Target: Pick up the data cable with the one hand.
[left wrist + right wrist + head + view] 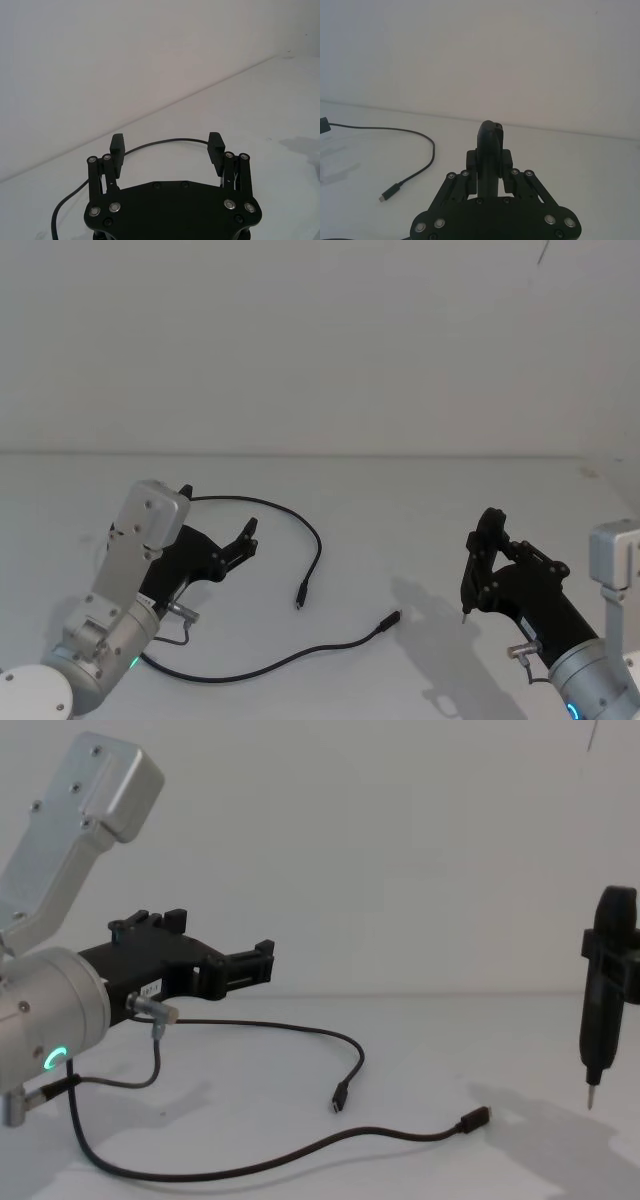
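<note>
The head camera shows the long, thin black data cable point(318, 540) lying loose on the white desk point(400, 510). One run arcs out from under the left gripper point(217, 515), a black angular two-finger unit on a thick silver cylinder with a green ring light, and ends in a small plug in front of it. The other run curves along the near side of the desk to a second plug nearer the middle.

The chest camera adds height. The left gripper hangs clear above the desk, jaws pointing forward and to the right. The cable lies flat on the surface below and does not touch them. This view also shows a small white label on the gripper's side and a short grey lead with a silver plug point(152, 1010) just beside it.

From the left wrist camera the jaws are spread wide with nothing between them. The cable crosses the desk beyond the two pads point(117, 145), spanning the gap as seen from there.

The right gripper point(495, 565) is off to the right, well apart from the cable. Its jaws are closed on a black pen-shaped tool point(603, 990) whose thin metal tip points down. Its wrist camera shows the tool clamped between the jaws, with one cable plug point(390, 192) lying farther off on the desk.
</note>
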You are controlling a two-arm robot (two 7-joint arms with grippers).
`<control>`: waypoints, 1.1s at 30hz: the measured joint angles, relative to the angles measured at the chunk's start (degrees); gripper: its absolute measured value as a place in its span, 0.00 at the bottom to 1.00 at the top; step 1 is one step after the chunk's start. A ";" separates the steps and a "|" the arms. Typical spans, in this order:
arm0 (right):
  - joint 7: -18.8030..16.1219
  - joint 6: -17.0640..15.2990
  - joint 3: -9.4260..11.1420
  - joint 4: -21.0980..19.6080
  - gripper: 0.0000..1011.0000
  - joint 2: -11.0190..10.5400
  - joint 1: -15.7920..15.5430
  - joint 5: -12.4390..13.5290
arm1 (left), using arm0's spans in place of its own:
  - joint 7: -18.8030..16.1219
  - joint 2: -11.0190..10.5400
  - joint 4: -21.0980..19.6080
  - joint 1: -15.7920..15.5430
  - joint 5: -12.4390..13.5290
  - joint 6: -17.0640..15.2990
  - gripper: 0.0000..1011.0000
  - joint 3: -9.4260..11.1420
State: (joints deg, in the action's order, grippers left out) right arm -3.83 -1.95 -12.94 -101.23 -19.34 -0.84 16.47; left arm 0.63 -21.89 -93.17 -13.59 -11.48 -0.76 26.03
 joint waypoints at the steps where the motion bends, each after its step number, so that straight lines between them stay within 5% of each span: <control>1: 0.00 0.00 0.00 0.00 0.28 0.00 0.00 0.00 | 0.00 0.00 0.00 0.00 0.00 0.00 0.99 0.00; 33: 0.00 0.00 0.00 0.00 0.28 0.00 0.00 0.00 | 0.03 0.00 -0.01 0.00 0.00 -0.04 0.99 -0.01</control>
State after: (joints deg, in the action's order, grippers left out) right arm -3.83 -1.95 -12.94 -101.23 -19.34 -0.84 16.47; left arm 0.65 -21.89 -93.18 -13.59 -11.48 -0.80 26.02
